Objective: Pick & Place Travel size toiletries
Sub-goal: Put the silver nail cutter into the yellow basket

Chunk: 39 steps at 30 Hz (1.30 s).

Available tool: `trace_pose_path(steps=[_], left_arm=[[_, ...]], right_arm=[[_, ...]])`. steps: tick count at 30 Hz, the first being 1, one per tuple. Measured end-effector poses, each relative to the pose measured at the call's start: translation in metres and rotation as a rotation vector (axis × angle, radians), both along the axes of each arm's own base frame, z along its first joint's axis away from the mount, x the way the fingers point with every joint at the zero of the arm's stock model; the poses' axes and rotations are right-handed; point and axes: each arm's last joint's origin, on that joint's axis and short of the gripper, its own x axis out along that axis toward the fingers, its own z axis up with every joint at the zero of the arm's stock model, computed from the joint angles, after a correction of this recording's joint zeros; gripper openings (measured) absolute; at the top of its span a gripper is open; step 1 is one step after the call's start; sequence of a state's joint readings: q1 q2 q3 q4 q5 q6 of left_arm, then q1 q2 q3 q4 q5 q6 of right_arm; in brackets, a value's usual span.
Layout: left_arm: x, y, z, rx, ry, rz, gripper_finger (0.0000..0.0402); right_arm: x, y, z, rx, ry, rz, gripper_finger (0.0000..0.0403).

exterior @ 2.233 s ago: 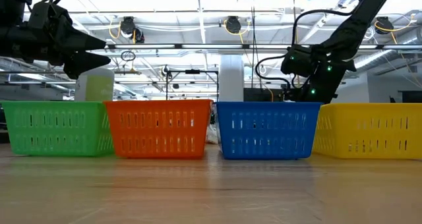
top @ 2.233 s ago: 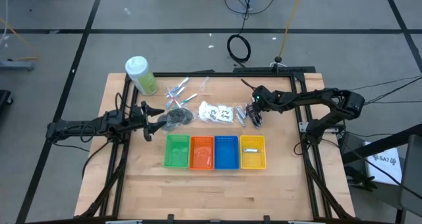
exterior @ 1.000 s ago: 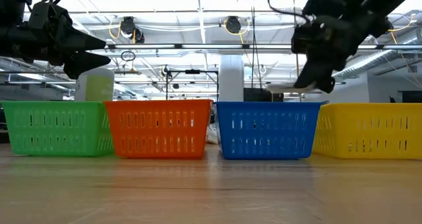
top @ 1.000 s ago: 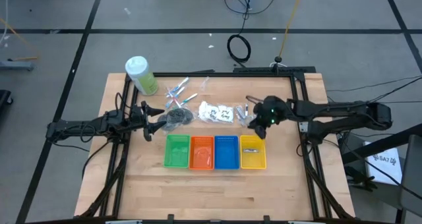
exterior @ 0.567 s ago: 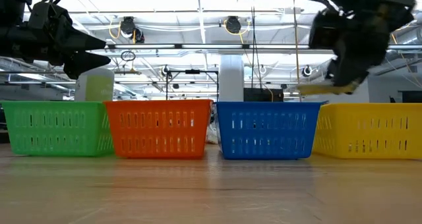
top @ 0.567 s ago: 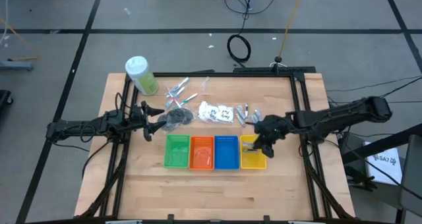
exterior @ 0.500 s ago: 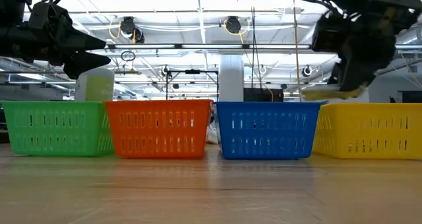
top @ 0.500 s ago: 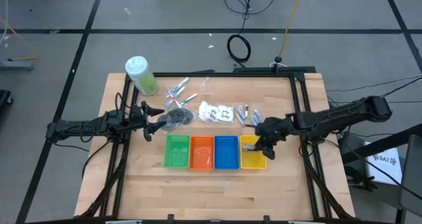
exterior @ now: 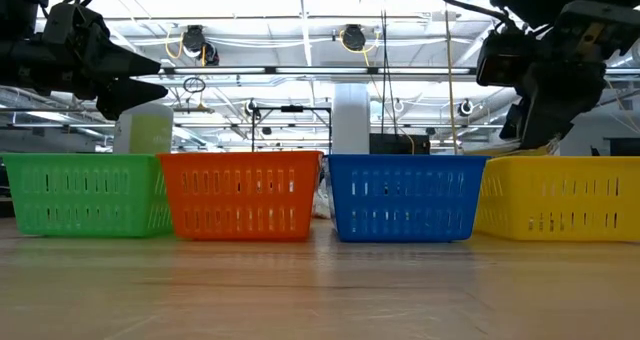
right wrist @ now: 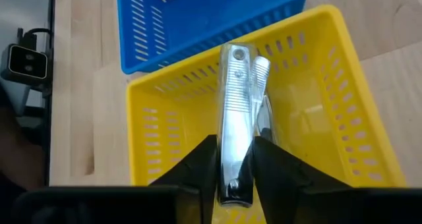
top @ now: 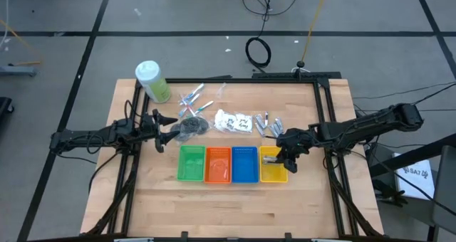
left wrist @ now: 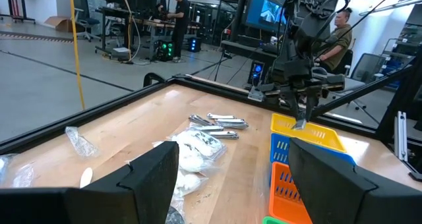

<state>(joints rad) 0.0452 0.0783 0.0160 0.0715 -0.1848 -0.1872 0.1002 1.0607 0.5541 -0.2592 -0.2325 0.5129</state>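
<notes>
Right wrist view: silver clipper (right wrist: pixel 235 145) between gripper (right wrist: pixel 232 168)

You see a shiny ribbed silver metal piece (right wrist: pixel 235 128) in glossy clear wrap over the slotted yellow plastic bin (right wrist: pixel 165 158), beside a blue plastic bin (right wrist: pixel 198 13), on a pale, matt, smooth-grained wooden table (top: pixel 214 206).

Four bins (top: pixel 232 164) sit in a row on the table (top: pixel 214 206); toiletries (top: pixel 235 120) lie behind them, bottle (top: pixel 152 81) far left.
</notes>
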Motion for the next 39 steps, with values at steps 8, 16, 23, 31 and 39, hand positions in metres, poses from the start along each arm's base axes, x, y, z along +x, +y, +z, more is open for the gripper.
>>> trace_pose_path(steps=[8, 16, 23, 31, 39], left_arm=[[0.000, 0.000, 0.000, 0.000, 0.000, 0.000, 0.0280], [0.000, 0.000, 0.000, 0.000, 0.000, 0.000, 0.0280], [0.000, 0.000, 0.000, 0.000, 0.000, 0.000, 0.0280], [0.000, 0.000, 0.000, 0.000, -0.001, 0.000, 0.0280], [0.000, 0.000, 0.000, 0.000, 0.000, 0.000, 0.0280]], right_arm=[[0.000, 0.000, 0.000, -0.016, -0.007, 0.019, 0.0090], [0.000, 0.000, 0.000, -0.033, -0.015, 0.040, 0.0097], [0.000, 0.000, 0.000, -0.038, -0.017, 0.040, 0.0104], [0.014, -0.007, 0.013, -0.232, -0.250, 0.032, 0.0118], [0.021, -0.033, 0.023, -0.523, -0.340, -0.210, 0.0143]])
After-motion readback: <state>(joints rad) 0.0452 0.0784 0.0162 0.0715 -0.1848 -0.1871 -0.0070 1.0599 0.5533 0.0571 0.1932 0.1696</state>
